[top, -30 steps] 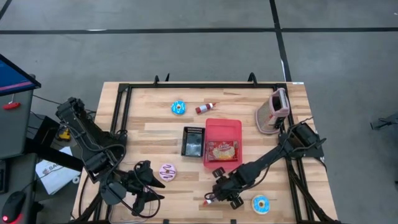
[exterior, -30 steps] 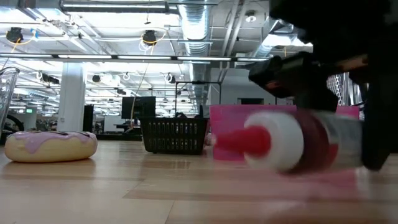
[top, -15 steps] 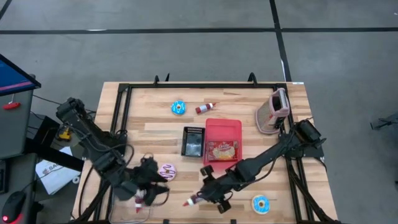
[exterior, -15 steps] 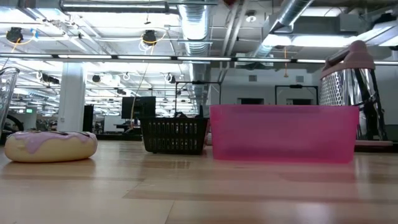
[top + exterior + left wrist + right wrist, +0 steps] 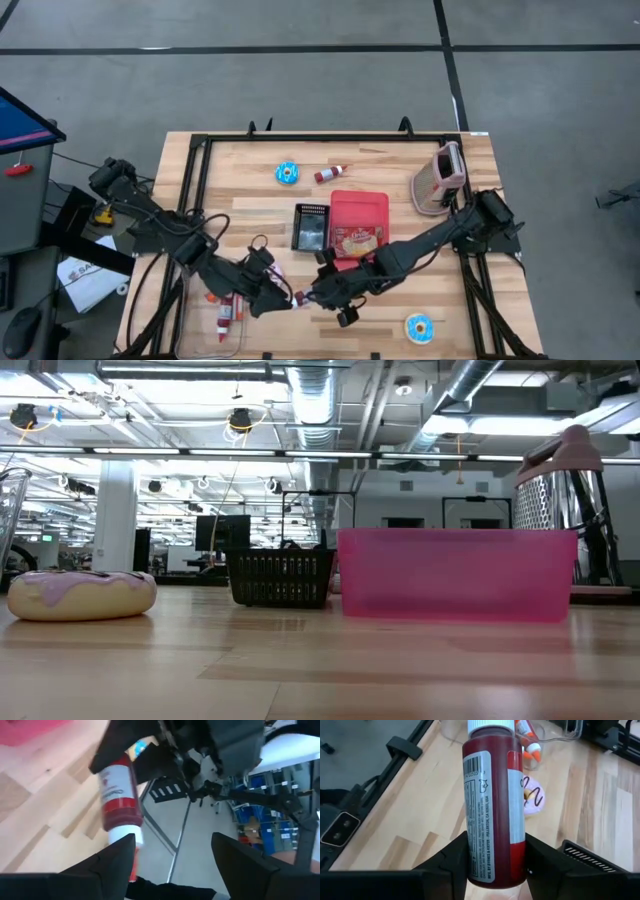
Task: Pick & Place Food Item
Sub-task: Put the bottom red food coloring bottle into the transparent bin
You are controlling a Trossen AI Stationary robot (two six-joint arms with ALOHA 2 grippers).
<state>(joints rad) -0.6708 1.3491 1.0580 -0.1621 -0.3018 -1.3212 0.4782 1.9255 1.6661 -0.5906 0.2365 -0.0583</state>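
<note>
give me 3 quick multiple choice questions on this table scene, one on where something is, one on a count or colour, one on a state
1. Where is the snack packet?
A. in the pink bin
B. in the black basket
C. beside the grater

2. How many doughnuts are blue-iced?
A. one
B. two
C. three

3. What is the right gripper doing?
A. hanging empty
B. gripping a red sauce bottle
C. resting on the grater

Key: 1 A, the packet lies inside the pink bin in the high view. 2 B, one blue doughnut lies at the far side and another blue doughnut near the front edge; the third is pink. 3 B, the right wrist view shows the red sauce bottle clamped between its fingers, with the left gripper open right before it.
</note>
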